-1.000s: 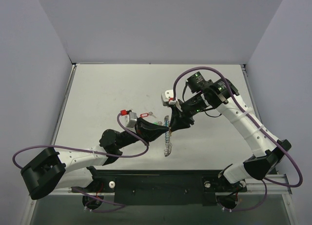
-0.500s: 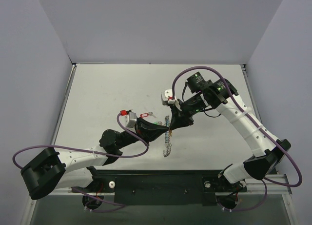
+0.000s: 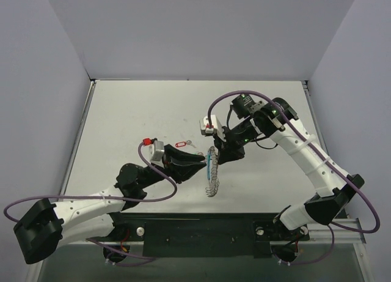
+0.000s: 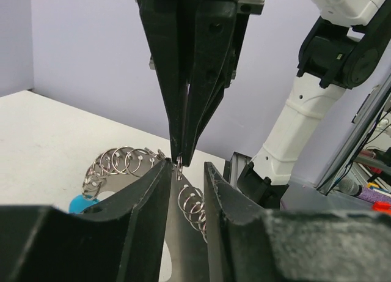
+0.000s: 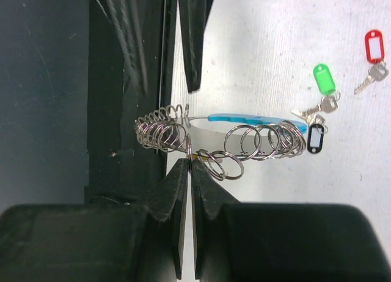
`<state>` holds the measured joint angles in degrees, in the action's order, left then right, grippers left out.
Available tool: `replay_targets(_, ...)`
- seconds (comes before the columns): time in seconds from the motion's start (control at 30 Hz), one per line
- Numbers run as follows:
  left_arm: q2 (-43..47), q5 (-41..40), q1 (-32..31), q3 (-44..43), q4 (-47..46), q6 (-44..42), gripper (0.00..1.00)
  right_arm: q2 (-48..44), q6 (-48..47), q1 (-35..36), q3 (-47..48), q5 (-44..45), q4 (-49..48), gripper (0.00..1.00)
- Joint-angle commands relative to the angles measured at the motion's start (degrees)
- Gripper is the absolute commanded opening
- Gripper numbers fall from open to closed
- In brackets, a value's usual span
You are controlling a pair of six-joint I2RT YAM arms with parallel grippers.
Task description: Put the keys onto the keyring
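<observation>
The keyring (image 3: 212, 187), a loop of silver coils with a blue segment (image 5: 256, 118), hangs tilted above the table between my two grippers. My right gripper (image 5: 189, 163) is shut on one coil, and a sliver of yellow shows at its tips. In the left wrist view it comes down from above (image 4: 181, 158). My left gripper (image 4: 186, 167) is open, its jaws a little apart with nothing in the gap. Keys with green (image 5: 324, 79), red (image 5: 374, 46) and black (image 5: 316, 138) tags lie on the table by the ring. No whole yellow tag shows.
The red-tagged key (image 3: 182, 144) lies just behind my left gripper (image 3: 203, 164). The right gripper (image 3: 215, 159) reaches in from the far right. Grey walls close the table's back and sides.
My left arm has drawn back toward the near left. The keyring stood edge-on before and now tilts to show as a narrow loop. The right gripper turned slightly.
</observation>
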<state>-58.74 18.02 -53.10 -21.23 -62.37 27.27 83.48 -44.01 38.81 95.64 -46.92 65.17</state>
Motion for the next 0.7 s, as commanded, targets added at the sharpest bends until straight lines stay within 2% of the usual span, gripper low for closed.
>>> replay_targets(0.0, 4.94, 0.70, 0.19, -2.05, 10.32, -3.52, 0.40, 1.59, -1.61, 1.18, 3.59, 5.60, 7.51, 0.00)
replay_targets(0.13, 8.02, 1.05, 0.10, -3.81, 22.34, -7.75, 0.42, 3.09, -1.95, 1.88, 5.52, 10.26, 10.50, 0.00)
replay_targets(0.23, 7.68, 1.66, -0.33, -5.74, 27.11, -10.21, 0.56, 5.28, -3.27, 2.67, 7.28, 14.82, 13.75, 0.00)
replay_targets(0.27, 7.24, 1.75, -0.51, -6.62, 27.99, -10.82, 0.57, 5.90, -4.06, 3.11, 8.33, 16.75, 15.59, 0.00)
replay_targets(0.3, 6.37, 1.67, -1.12, -7.06, 28.18, -11.79, 0.60, 6.95, -4.24, 3.29, 8.69, 17.64, 16.39, 0.00)
replay_targets(0.5, -0.40, -3.69, -6.21, -9.87, 24.49, -18.10, 0.60, 10.90, -4.33, 4.44, 10.62, 23.97, 20.08, 0.00)
replay_targets(0.67, -5.94, -13.61, -9.74, -11.29, 21.16, -24.54, 0.52, 11.53, -4.94, 4.52, 10.80, 23.36, 21.05, 0.00)
